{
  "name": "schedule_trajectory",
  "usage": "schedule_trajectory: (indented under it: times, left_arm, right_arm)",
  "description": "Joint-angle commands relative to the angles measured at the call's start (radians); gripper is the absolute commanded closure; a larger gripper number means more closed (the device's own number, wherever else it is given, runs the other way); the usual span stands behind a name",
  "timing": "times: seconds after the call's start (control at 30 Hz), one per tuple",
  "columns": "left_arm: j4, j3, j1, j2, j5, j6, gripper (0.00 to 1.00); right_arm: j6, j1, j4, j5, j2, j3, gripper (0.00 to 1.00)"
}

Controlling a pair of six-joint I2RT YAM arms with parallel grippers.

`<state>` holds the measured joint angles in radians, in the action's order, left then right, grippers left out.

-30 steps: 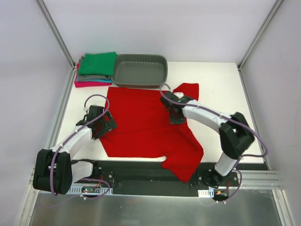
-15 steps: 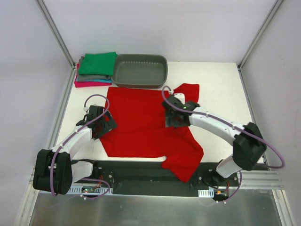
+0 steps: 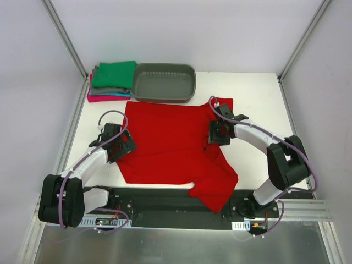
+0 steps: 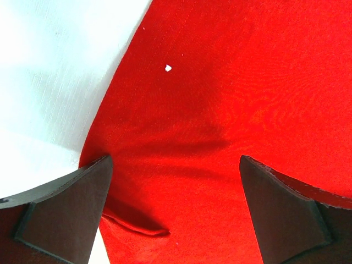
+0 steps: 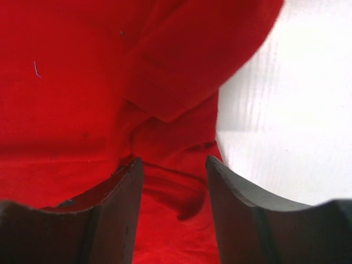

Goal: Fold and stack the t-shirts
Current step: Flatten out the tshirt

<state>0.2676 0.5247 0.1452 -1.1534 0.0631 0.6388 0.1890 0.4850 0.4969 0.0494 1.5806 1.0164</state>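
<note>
A: Okay, where's the red t-shirt [image 3: 165, 143]?

B: Spread out mid-table [image 3: 258, 99], with its far edge right at the grey tub [image 3: 163, 82]. The near right corner is rumpled and hangs over the black base rail [image 3: 165, 199].

A: Left gripper [image 4: 176, 159]?

B: Jaws wide, low over the shirt's left edge. There's red cloth across the gap and a small fold by one finger. Nothing looks pinched.

A: Right gripper [image 5: 174, 162]?

B: Over the shirt's right side, by the sleeve. The jaws are about half open and a bunched ridge of cloth sits between the fingers. Can't tell if it's actually gripped.

A: Other shirts?

B: The folded stack [image 3: 110, 88] is in the far left corner, just left of the tub. Green on top, grey under it, teal and magenta at the bottom.
</note>
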Motion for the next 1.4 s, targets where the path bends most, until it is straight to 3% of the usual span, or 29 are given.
schedule_trajectory:
  times: [0.0, 0.77, 0.97, 1.2, 1.27, 1.33, 1.37]
  left_arm:
    - [0.021, -0.005, 0.007, 0.007, 0.015, -0.022, 0.01]
    - [0.021, -0.002, 0.008, -0.006, 0.026, -0.024, 0.01]
    - [0.021, 0.005, 0.007, -0.019, 0.023, -0.022, 0.01]
    - [0.021, 0.004, 0.008, -0.014, 0.02, -0.021, 0.01]
    - [0.022, 0.006, 0.008, -0.014, 0.021, -0.021, 0.01]
    - [0.021, 0.005, 0.007, -0.012, 0.021, -0.021, 0.01]
    - [0.021, 0.005, 0.007, -0.014, 0.023, -0.021, 0.01]
  right_arm:
    - [-0.033, -0.02, -0.063, -0.109, 0.059, 0.008, 0.5]
    - [-0.006, -0.034, -0.038, 0.07, -0.048, -0.139, 0.5]
    - [-0.01, -0.037, -0.06, 0.021, -0.148, -0.199, 0.5]
    - [-0.011, -0.043, -0.153, -0.124, -0.128, -0.234, 0.51]
    - [0.001, -0.043, -0.162, -0.134, -0.111, -0.23, 0.61]
    - [0.012, -0.042, -0.17, -0.135, -0.122, -0.233, 0.8]
    - [0.013, -0.042, -0.169, -0.129, -0.132, -0.237, 0.83]
